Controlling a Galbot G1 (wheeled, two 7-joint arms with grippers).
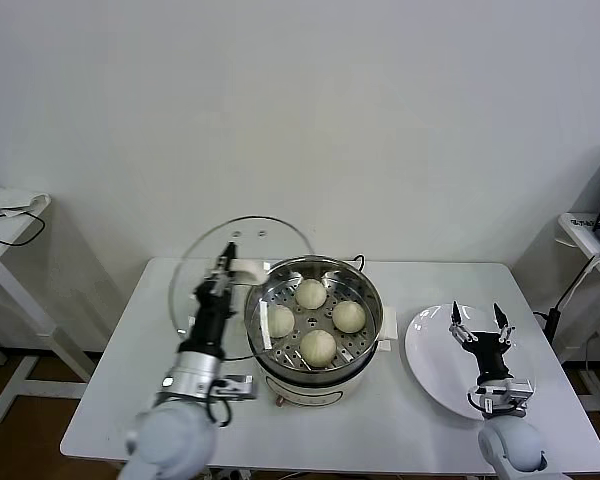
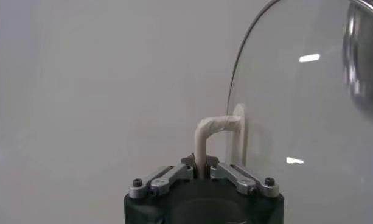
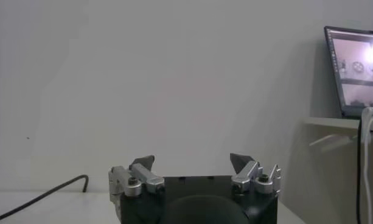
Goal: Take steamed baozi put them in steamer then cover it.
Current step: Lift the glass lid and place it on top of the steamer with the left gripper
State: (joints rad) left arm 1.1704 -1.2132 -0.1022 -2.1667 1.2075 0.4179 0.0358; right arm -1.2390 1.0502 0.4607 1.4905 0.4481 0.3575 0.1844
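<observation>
Four cream-white baozi sit on the perforated tray inside the steel steamer at the table's middle. My left gripper is shut on the cream-white handle of the glass cover. It holds the cover tilted on edge, raised just left of the steamer. In the left wrist view the cover's glass fills one side. My right gripper is open and empty, fingertips pointing forward, above the white plate. It also shows in the right wrist view, open.
A flat white plate lies right of the steamer. A black cable runs behind the steamer. Side tables stand at far left and far right, the right one with a laptop.
</observation>
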